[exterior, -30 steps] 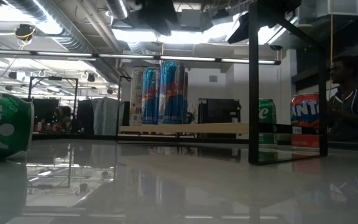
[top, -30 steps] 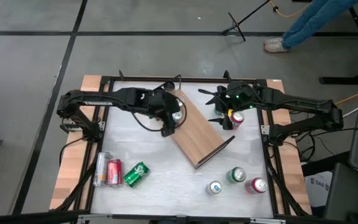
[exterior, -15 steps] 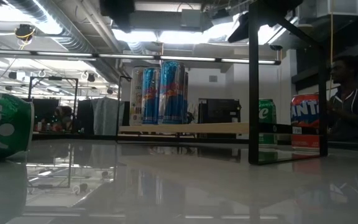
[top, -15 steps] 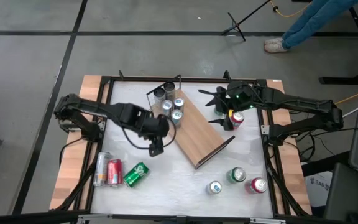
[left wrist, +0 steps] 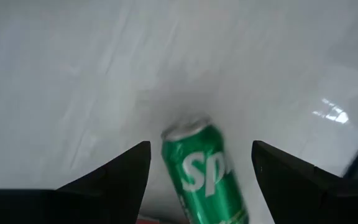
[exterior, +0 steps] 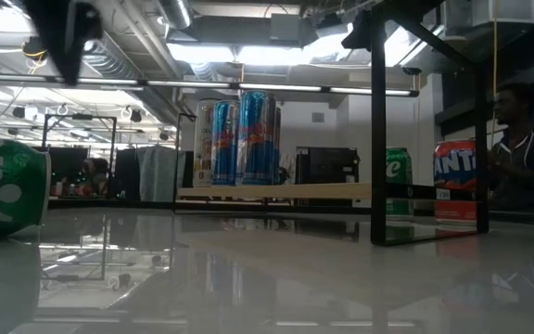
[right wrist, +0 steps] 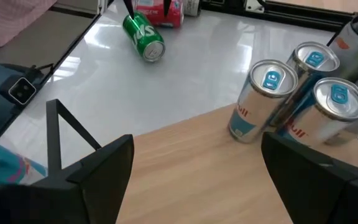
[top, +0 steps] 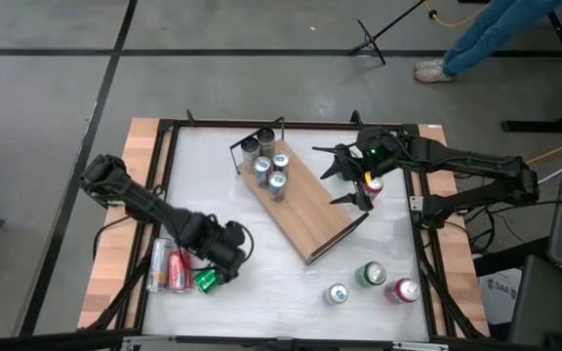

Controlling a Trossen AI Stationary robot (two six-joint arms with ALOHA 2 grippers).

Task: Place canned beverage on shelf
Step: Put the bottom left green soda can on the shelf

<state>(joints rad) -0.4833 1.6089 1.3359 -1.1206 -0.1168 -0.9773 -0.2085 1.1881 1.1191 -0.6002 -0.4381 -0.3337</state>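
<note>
Between my dark left fingers (left wrist: 123, 177) lies a green can with white lettering (left wrist: 205, 171). Past my black right fingers (right wrist: 104, 165), a light-brown wooden shelf board (right wrist: 185, 168) carries silver-and-blue cans (right wrist: 258, 99); a red can (top: 178, 270) nearby.

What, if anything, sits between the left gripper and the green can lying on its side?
Nothing visible does. The left gripper is open over the green Sprite can, which lies between its fingers in the left wrist view. A red can lies right beside it, on the side away from the shelf.
</note>
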